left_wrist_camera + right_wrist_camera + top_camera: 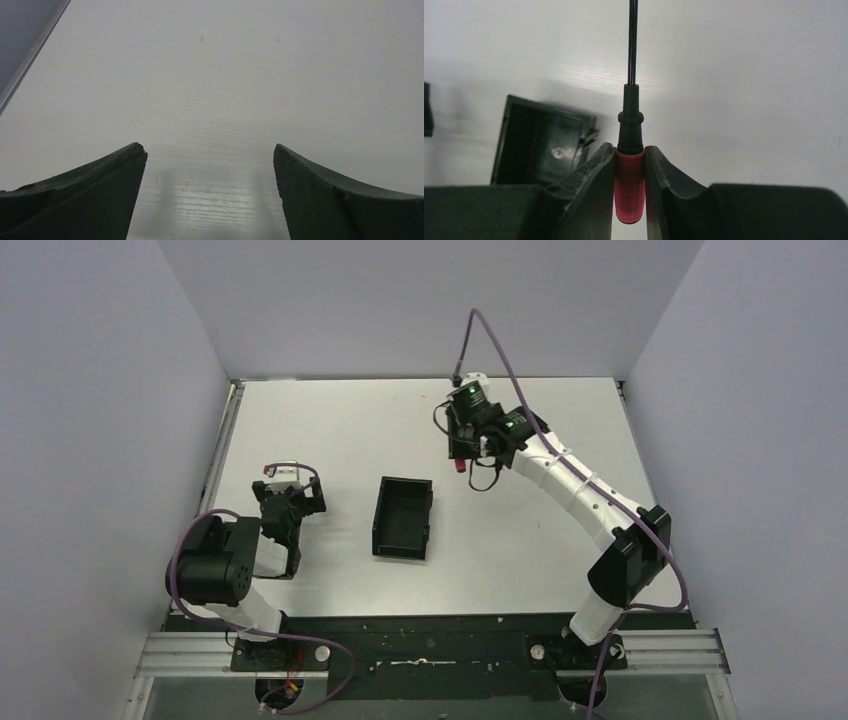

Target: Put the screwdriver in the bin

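Right claw is pinching the screwdriver by its red handle, near the bin's far right corner. I'd carry it over the bin's middle, go low, then release. Left claw sits spread wide, left of the bin.

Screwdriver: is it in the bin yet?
No, the right hand is shut on the red handle of the screwdriver, and the bin sits apart from it, off to one side.

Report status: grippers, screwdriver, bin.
Left gripper open, holding nothing. Right gripper shut on screwdriver, not yet over bin. Bin empty, nothing in between.
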Robot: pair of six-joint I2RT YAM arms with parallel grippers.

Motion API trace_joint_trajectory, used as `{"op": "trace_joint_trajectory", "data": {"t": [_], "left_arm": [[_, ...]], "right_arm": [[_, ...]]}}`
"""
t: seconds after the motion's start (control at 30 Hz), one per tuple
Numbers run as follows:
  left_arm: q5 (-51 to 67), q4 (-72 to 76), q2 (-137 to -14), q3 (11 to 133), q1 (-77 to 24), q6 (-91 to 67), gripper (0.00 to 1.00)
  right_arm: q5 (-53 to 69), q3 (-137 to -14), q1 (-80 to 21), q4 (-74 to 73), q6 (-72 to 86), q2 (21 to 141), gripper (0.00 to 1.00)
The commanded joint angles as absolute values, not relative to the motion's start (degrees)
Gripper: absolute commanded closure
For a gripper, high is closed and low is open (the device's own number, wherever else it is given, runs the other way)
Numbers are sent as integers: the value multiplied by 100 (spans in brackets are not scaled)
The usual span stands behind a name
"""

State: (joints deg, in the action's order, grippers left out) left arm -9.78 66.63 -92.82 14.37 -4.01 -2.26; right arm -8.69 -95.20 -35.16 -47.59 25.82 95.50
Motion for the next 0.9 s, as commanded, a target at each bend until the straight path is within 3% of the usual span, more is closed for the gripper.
{"op": "trace_joint_trajectory", "data": {"t": [0.0,0.13,0.37,0.87], "left_arm": [[-923,6931,-9223,1459,-396,-177,3],[-923,6924,-9220,1459,-395,-180,3],[-924,6927,-9225,1459,-395,-183,3],[-923,6930,-9225,1459,-395,-184,3]], "right_arm": [[-1318,-10079,-4406,-5038,3044,9711,100],[-1763,-10071,-5075,-4860,3324,9887,100],[-1890,-8972,-5898,-3966,3739,9939,100],[-2113,-8331,-6216,-3537,3943,10646,99]]}}
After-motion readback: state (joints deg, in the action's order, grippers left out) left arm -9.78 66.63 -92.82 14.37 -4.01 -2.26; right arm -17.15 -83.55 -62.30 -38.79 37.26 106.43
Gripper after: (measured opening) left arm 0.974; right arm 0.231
